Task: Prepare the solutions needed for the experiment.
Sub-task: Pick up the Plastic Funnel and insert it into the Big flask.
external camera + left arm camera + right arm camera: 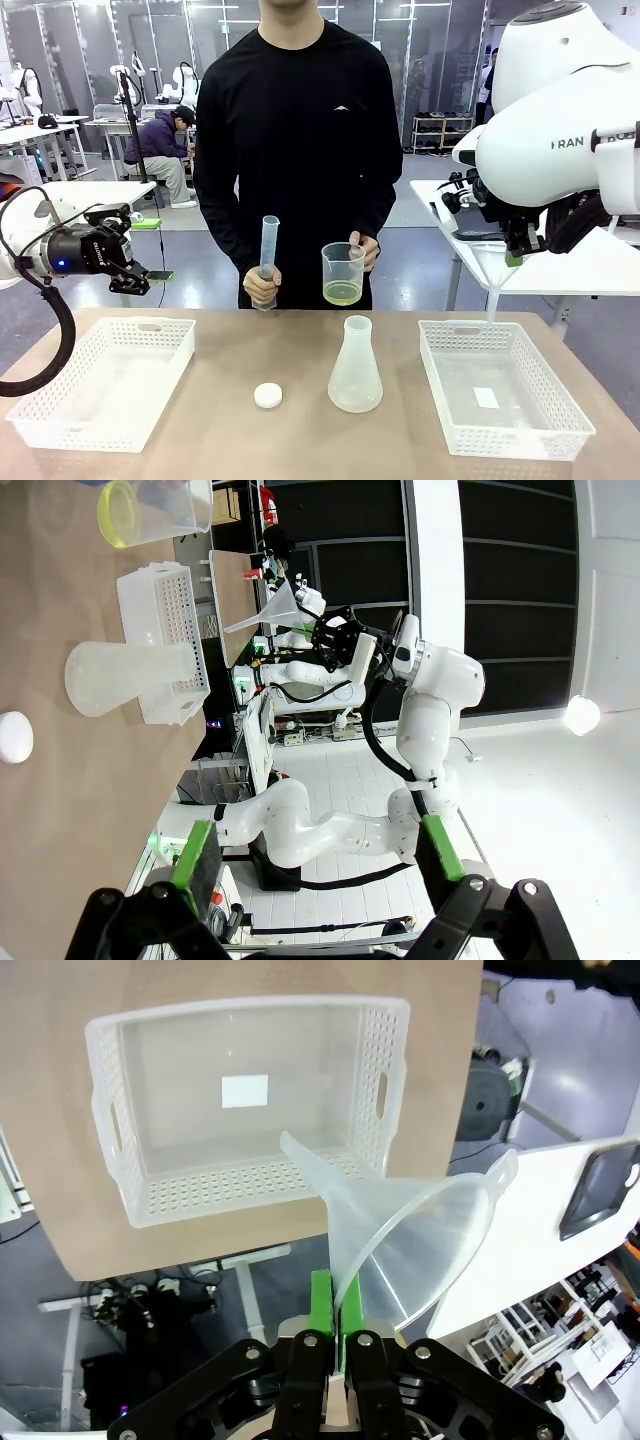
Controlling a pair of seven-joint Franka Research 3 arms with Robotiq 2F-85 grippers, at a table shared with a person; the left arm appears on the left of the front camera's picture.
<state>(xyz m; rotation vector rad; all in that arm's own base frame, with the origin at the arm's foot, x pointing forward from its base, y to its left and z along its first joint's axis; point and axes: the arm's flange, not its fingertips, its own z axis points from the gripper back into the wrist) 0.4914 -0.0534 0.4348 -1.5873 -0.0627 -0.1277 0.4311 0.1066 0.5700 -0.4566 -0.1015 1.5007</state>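
Note:
The solutions show as pale yellow liquid (342, 292) in the bottom of a clear beaker (343, 272) that the person holds in one hand across the table. It glows yellow (118, 512) in the left wrist view too. The person's other hand holds a graduated cylinder (267, 255) upright. An empty conical flask (355, 366) stands mid-table beside a white round cap (267, 395). My left gripper (142, 277) hovers open and empty above the left basket; its green pads (196, 852) stand wide apart. My right gripper (340, 1332) is shut on the rim of a translucent funnel (405, 1230), high over the right basket.
Two white perforated baskets sit on the table, one at the left (60, 425) and one at the right (575, 425); the right one (120, 1170) holds a small white label. The funnel's thin stem (493, 298) hangs above the right basket's far edge. Other tables stand behind.

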